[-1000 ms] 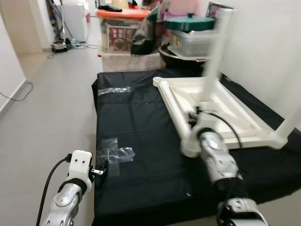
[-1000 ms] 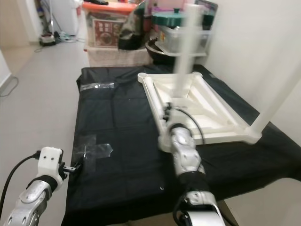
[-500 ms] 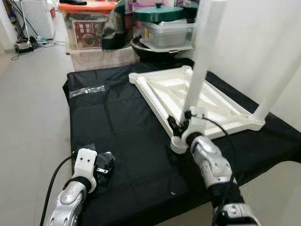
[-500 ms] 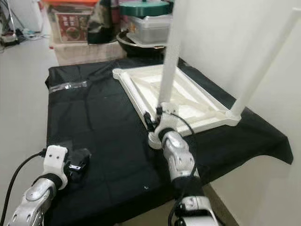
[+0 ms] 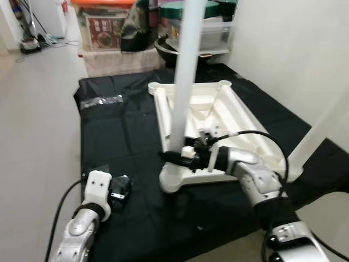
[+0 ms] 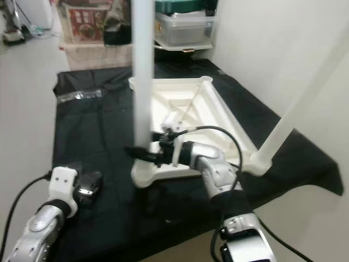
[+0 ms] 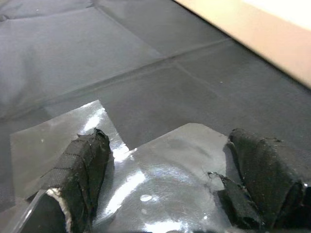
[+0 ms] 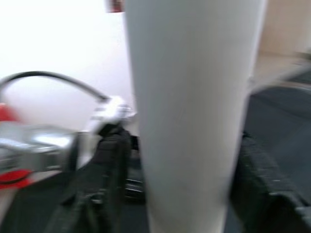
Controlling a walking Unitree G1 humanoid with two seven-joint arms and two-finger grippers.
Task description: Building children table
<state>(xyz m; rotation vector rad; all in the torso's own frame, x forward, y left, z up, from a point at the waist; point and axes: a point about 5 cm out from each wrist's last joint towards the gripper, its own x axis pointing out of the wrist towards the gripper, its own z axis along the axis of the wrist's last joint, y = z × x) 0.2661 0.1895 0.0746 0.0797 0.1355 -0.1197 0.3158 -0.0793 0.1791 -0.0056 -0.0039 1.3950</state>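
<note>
White children's table top (image 5: pixel 229 117) lies upside down on a black cloth (image 5: pixel 125 142) spread over a work surface, close to the white wall (image 5: pixel 283 49). One white leg (image 5: pixel 182 76) stands upright in the near corner socket; a second leg (image 5: pixel 322 128) rises at a tilt from the corner nearer the wall. Right gripper (image 5: pixel 177 156) reaches across the frame to the base of the upright leg, its black fingers (image 8: pixel 109 165) set one on each side of the tube and open around it, as the right wrist view shows. Its cable (image 5: pixel 256 136) loops over the table frame. Left gripper (image 5: pixel 121 191) rests low on the cloth, well apart from the table, fingers (image 7: pixel 82 165) spread wide with nothing between them, over a patch of clear tape (image 7: pixel 146 174) stuck to the cloth. Another strip of tape (image 5: pixel 101 101) lies further out on the cloth. Beyond the cloth's far edge: stacked storage boxes (image 5: pixel 106 33), a lidded clear container (image 5: pixel 210 33) on a dark pan (image 5: pixel 166 52), crowding the far end. Bare grey floor (image 5: pixel 38 120) on the robot's left.
</note>
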